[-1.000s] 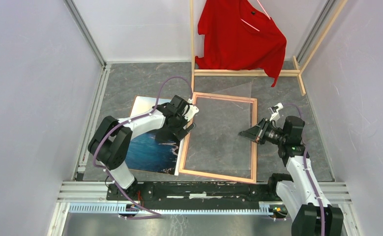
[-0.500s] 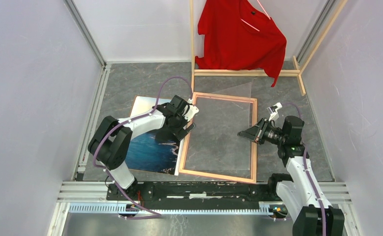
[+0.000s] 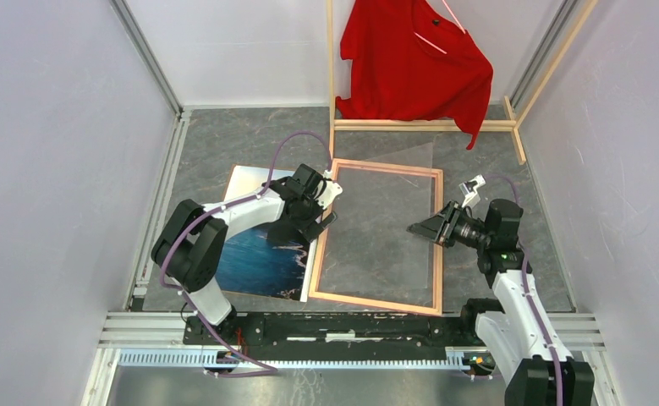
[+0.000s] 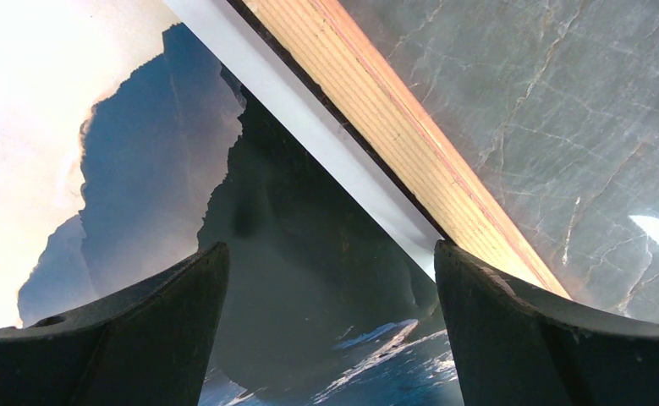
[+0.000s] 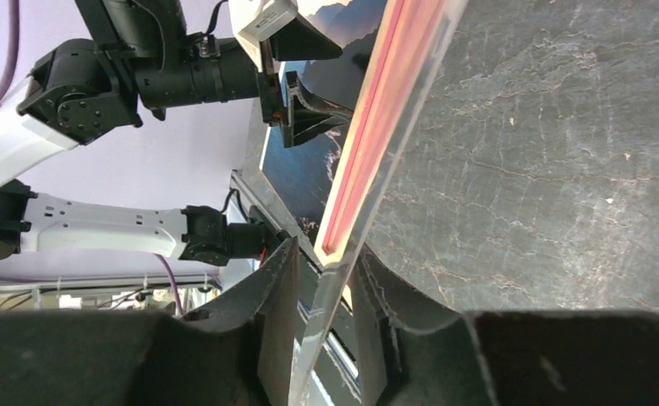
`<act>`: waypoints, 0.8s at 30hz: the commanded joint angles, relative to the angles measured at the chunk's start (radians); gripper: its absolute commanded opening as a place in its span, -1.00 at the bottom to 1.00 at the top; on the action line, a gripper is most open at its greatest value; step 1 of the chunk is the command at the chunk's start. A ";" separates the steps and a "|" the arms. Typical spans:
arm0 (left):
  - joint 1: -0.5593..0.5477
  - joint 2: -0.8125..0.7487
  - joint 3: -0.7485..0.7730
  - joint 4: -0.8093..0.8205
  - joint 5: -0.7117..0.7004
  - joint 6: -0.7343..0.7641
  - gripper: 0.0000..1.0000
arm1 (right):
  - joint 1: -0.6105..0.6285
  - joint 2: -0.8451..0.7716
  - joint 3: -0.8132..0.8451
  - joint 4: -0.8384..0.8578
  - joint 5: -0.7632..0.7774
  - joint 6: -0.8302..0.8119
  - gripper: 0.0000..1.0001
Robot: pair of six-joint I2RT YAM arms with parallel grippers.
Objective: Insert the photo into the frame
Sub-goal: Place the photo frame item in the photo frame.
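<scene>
The frame [image 3: 385, 167] lies back up in the middle of the grey table, light wood showing, with a clear pane tilted above it. The photo [image 3: 258, 258], a blue seascape, lies face up to its left, its right edge along the frame's left rail. My left gripper [image 3: 319, 218] is open and empty, low over that edge. In the left wrist view the gripper [image 4: 330, 249] spans the photo's dark cliffs [image 4: 309, 203] and the wooden rail [image 4: 393, 127]. My right gripper [image 3: 417, 228] is opening above the frame's right rail. In the right wrist view it [image 5: 327, 249] opens around the pane, the rail's pink front [image 5: 381, 110] showing.
A wooden clothes rack with a red shirt [image 3: 414, 68] stands at the back, its base bar [image 3: 427, 125] just behind the frame. Walls close in both sides. A metal rail [image 3: 351, 326] runs along the near edge by the arm bases.
My right gripper has shifted slightly left. The left arm and the photo have not moved.
</scene>
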 commanded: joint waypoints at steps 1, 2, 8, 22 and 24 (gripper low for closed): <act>-0.003 -0.011 0.005 0.027 0.033 0.021 0.93 | 0.005 0.005 0.056 -0.080 0.047 -0.083 -0.15; -0.001 -0.013 0.006 0.026 0.033 0.021 0.93 | 0.005 0.011 0.065 -0.100 0.060 -0.108 0.00; 0.007 -0.026 0.008 0.023 0.035 0.028 0.93 | 0.005 0.044 0.178 -0.321 0.211 -0.284 0.74; 0.018 -0.040 0.009 0.022 0.036 0.024 0.94 | 0.027 0.057 0.103 -0.288 0.246 -0.274 0.87; 0.016 -0.040 0.008 0.024 0.036 0.024 0.94 | 0.027 0.066 0.091 -0.271 0.220 -0.244 0.86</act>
